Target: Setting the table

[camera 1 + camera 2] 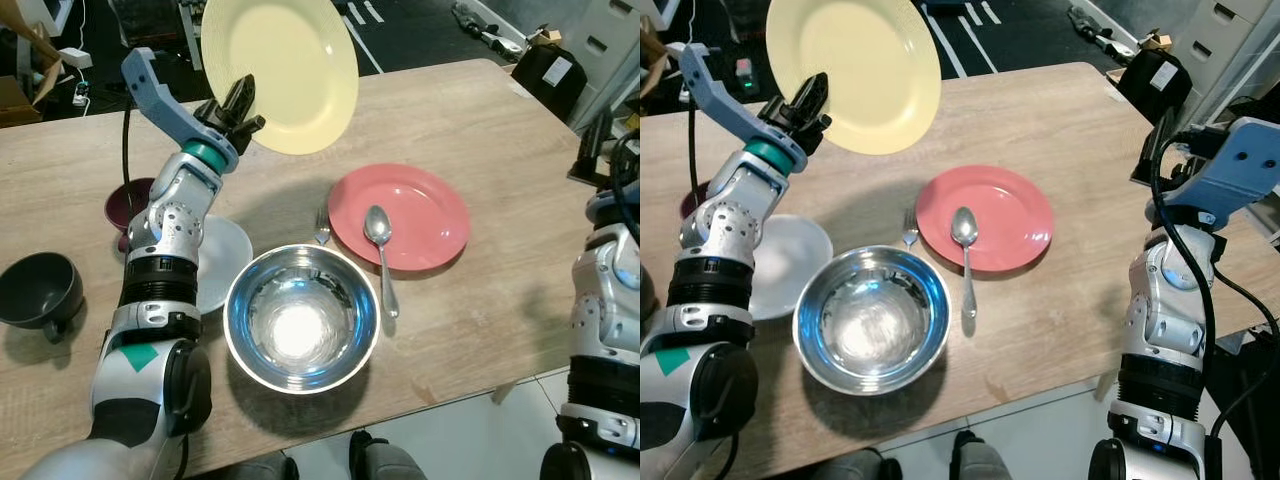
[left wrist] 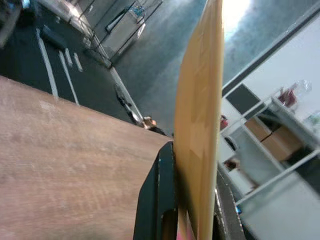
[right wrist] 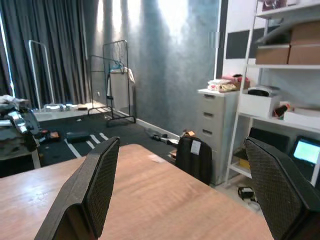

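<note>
Yellow plate (image 1: 285,65) lifted above the table (image 1: 480,120).
Our left gripper (image 1: 240,108) grasps its rim to the left of the red plate (image 1: 420,215); our right gripper (image 3: 185,185) stands released.

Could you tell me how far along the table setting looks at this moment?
Partly done. A red plate already lies on the table with a spoon across its rim and a fork beside it. In hand: the left claw holds a yellow plate tilted above the table. Left: setting that plate down; the steel bowl, white plate and dark cup sit clustered. The right claw is open.
</note>
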Controlling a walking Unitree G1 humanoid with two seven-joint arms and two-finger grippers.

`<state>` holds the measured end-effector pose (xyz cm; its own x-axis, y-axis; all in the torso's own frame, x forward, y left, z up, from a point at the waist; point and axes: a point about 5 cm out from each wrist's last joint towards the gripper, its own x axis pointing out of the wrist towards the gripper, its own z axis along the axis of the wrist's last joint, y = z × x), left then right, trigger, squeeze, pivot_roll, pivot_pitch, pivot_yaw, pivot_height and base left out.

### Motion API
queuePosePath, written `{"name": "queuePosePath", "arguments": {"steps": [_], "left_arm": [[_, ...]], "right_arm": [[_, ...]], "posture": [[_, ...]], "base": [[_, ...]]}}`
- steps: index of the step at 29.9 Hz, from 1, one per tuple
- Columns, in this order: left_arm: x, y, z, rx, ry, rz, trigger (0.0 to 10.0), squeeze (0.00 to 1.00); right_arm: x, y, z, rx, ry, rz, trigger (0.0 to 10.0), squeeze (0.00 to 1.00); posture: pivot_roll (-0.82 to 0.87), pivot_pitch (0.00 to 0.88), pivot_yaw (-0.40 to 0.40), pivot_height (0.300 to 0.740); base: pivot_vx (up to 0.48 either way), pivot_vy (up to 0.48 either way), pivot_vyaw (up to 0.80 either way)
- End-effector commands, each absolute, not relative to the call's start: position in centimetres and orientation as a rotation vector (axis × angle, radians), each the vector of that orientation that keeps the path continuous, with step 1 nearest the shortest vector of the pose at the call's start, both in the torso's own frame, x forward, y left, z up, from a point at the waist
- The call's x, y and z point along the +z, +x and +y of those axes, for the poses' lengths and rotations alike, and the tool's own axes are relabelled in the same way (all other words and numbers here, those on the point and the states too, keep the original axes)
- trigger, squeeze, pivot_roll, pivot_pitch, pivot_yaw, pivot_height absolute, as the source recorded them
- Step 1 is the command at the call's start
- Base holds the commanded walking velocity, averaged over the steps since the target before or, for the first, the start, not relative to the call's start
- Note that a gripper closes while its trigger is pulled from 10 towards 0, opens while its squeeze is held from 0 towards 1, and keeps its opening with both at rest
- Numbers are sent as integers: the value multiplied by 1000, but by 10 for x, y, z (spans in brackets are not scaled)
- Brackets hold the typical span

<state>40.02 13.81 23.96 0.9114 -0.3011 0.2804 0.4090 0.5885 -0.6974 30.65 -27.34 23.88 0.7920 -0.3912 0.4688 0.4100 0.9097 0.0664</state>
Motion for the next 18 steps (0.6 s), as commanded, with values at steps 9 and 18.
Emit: {"name": "queuePosePath", "arguments": {"steps": [9, 18], "left_arm": [[236, 420, 155, -105, -1018, 15, 10000, 0], [247, 421, 134, -92, -951, 155, 10000, 0]], "right_arm": [[247, 302, -267, -393, -59, -513, 10000, 0], [245, 301, -266, -393, -57, -503, 10000, 0]], "posture": [[41, 95, 32, 740], [48, 102, 41, 740]], "base": [[0, 0, 0], [0, 0, 0]]}}
